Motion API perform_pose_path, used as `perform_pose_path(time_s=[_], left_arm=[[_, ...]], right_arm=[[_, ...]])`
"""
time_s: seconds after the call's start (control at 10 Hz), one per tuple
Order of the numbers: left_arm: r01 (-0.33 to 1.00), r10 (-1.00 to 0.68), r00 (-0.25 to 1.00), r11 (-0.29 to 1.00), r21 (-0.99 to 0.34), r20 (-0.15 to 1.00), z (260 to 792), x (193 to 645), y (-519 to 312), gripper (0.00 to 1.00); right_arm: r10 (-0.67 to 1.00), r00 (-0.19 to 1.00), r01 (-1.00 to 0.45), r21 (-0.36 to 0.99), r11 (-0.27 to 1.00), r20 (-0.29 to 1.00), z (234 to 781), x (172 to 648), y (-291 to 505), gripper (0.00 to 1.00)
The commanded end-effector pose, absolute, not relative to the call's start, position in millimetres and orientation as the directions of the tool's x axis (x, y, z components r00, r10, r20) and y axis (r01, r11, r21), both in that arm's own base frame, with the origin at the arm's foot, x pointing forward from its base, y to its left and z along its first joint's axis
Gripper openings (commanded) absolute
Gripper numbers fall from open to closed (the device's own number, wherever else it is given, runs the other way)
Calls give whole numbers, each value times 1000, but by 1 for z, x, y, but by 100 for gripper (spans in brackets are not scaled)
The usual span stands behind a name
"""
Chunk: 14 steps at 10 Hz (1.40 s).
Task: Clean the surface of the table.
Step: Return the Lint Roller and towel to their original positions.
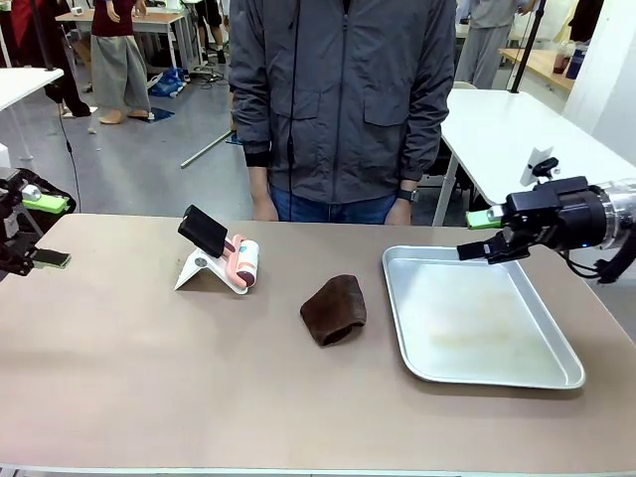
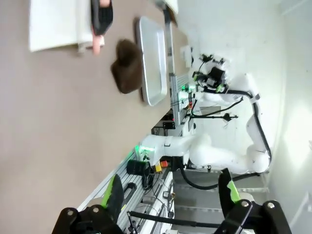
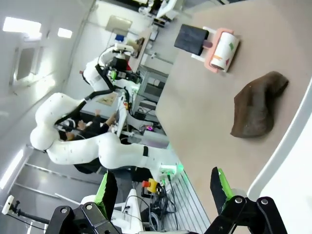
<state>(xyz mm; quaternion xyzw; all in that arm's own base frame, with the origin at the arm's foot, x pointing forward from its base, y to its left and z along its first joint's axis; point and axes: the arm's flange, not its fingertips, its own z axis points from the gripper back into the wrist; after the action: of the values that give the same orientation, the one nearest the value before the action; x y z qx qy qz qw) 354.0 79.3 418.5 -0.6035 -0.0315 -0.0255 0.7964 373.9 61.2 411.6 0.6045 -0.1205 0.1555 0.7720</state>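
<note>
The brownish-taupe table (image 1: 149, 378) carries a crumpled dark brown cloth (image 1: 334, 309) near its middle, seen also as the cloth (image 2: 126, 66) and the cloth (image 3: 258, 105). My left gripper (image 1: 50, 232) hovers open over the table's far left edge, well away from the cloth. Its green-padded fingers (image 2: 114, 192) hold nothing. At the right, my right gripper (image 1: 479, 235) is open above the far corner of the metal tray (image 1: 477, 318). Nothing lies between its fingers (image 3: 219, 185).
A white stand holding a black phone (image 1: 204, 231) and a pink-and-white roll (image 1: 243, 261) sits left of the cloth. A person in a grey jacket (image 1: 343, 89) stands at the far edge, hands down. The shiny tray lies bare at the right.
</note>
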Motion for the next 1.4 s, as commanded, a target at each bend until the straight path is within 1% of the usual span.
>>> perform_pose_path(time_s=[0.0, 1.3], left_arm=[[88, -91, 994, 339, -937, 60, 423, 352, 66, 100], [88, -91, 994, 339, -937, 60, 423, 352, 66, 100]], right_arm=[[142, 904, -427, 865, 263, 403, 418, 380, 77, 100], [142, 904, -427, 865, 263, 403, 418, 380, 77, 100]])
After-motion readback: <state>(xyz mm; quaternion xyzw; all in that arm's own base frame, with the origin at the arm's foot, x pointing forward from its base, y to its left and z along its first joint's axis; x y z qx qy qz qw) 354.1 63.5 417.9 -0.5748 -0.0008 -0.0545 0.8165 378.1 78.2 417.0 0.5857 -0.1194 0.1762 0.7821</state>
